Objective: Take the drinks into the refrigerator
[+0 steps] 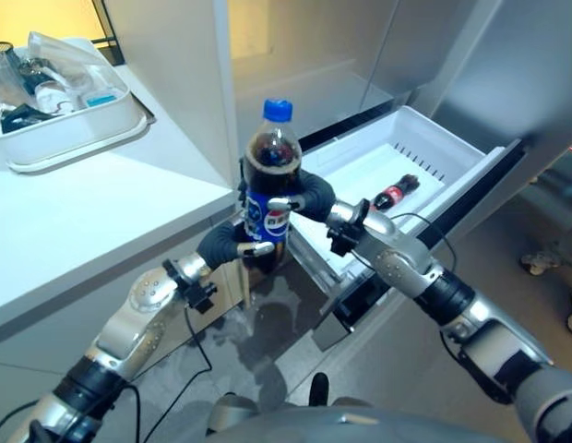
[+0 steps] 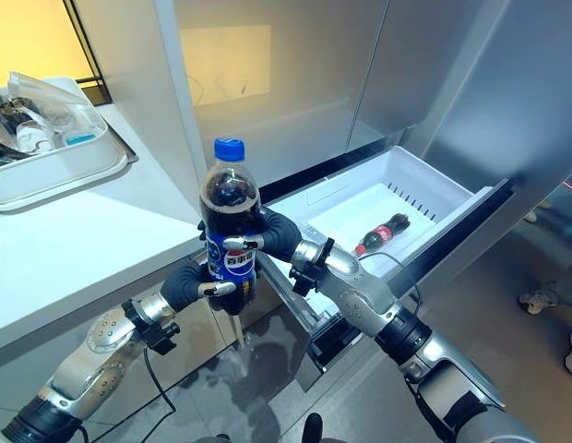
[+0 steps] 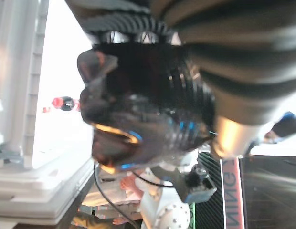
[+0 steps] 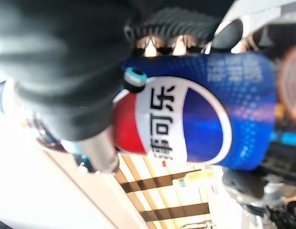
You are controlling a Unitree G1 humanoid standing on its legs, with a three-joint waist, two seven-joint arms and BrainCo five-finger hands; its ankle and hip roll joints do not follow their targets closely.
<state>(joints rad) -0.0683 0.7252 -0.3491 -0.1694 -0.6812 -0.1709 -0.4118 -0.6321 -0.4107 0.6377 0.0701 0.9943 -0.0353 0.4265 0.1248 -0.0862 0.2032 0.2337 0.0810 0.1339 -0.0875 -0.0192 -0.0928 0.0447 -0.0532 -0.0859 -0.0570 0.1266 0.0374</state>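
Bottle (image 1: 270,175) base hidden by left robot hand (image 1: 232,244).

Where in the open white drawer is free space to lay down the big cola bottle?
The white plastic drawer is mostly bare: only a small red-labelled cola bottle lies near its right wall. The floor left of it is free. Both hands, left hand and right hand, hold the blue-capped cola bottle.

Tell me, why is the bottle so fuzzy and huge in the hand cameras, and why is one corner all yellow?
In the right wrist view the cola bottle sits very close to the lens, so its label blurs; in the left wrist view its dark base looks smeared too. In the left eye view, warm yellow light glows behind the white tray on the counter.
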